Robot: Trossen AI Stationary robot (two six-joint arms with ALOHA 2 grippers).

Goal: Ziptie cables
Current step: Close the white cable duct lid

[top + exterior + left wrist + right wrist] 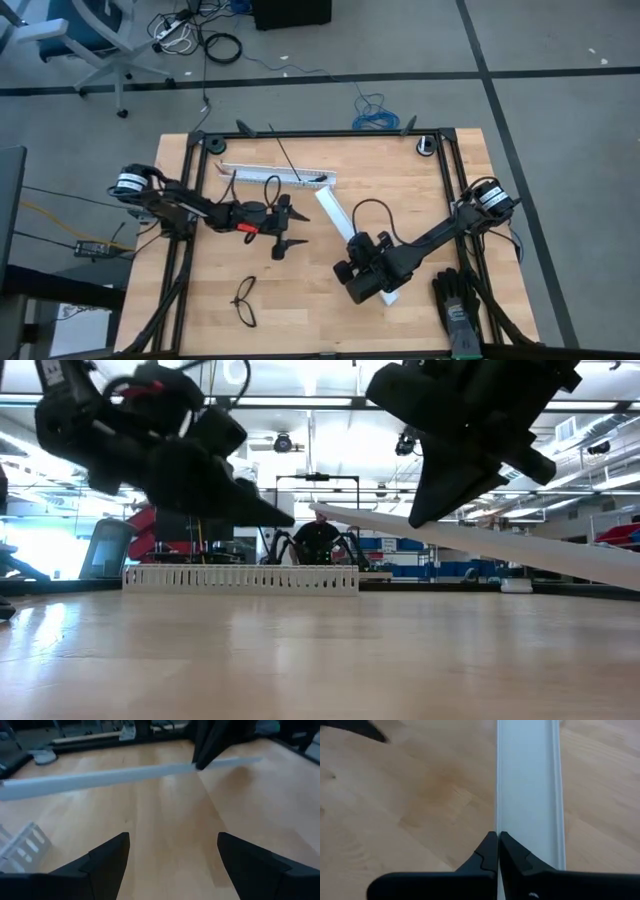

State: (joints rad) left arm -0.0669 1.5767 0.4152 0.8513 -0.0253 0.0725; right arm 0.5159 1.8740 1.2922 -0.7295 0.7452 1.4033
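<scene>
From above, found the left gripper (284,228) spread open over bare wood just left of the flat white strip (333,212); the right gripper (335,268) closed, seemingly pinching that strip near its middle. Saw the ziptie (284,155) as a thin dark line slanting up from the slotted white channel (275,176) beyond the strip; a looped black cable (245,301) below-left of it. Other cables not picked out with any certainty. From table height, strip (500,545) tilted, raised off the wood. Left wrist: fingers (107,857) wide apart, strip (100,776) ahead. Right wrist: fingers (490,852) pressed together at the strip's (530,790) edge.
</scene>
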